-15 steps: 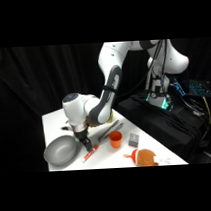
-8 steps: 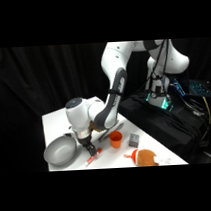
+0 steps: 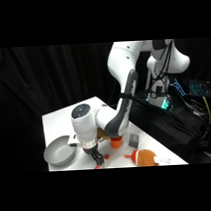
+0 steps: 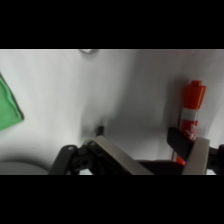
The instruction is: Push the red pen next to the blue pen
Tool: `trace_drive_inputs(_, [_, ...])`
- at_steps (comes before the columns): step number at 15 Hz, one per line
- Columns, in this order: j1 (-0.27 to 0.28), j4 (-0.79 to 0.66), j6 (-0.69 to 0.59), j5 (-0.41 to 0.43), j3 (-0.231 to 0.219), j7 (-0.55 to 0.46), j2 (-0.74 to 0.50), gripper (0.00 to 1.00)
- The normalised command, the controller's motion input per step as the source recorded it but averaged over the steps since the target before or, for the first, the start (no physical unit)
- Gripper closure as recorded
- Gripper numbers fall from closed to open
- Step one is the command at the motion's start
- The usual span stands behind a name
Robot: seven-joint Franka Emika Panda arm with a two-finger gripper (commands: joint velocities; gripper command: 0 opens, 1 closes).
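In the wrist view the red pen (image 4: 192, 107) is a short red marker with a white band. It lies on the white table, and its near end is hidden behind my right finger (image 4: 197, 155). My gripper (image 4: 137, 137) is open, low over the table, with nothing between its fingers. In the side view the gripper (image 3: 96, 158) hangs near the table's front edge, just right of the grey bowl (image 3: 59, 151), with a bit of red (image 3: 99, 166) under it. The blue pen is not in view.
An orange cup (image 3: 116, 140) stands partly behind the arm. To its right are a small grey block (image 3: 134, 138) and an orange-brown object (image 3: 144, 157). Something green (image 4: 7, 107) lies at the left edge of the wrist view. The table's front edge is close to the gripper.
The gripper has come down and toward the table's front edge, ending to the right of the grey bowl. The bowl, cup and block have stayed put.
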Motion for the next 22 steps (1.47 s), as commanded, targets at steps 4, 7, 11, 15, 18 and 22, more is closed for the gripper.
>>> trace_drive_inputs(4, [0.252, 0.08, -0.14, -0.149, -0.066, 0.26, 0.0, 0.0])
trace_drive_inputs(7, [0.195, 0.08, -0.14, -0.16, -0.063, 0.23, -0.01, 0.0])
trace_drive_inputs(11, [0.094, 0.06, -0.19, -0.156, -0.081, 0.17, -0.1, 0.0])
trace_drive_inputs(15, [-0.015, -0.03, -0.32, -0.13, -0.09, 0.15, -0.34, 0.0])
trace_drive_inputs(18, [-0.116, -0.11, -0.43, -0.034, 0.033, 0.08, -0.49, 0.0])
trace_drive_inputs(22, [-0.075, -0.14, -0.51, -0.011, 0.073, 0.15, -0.51, 0.0])
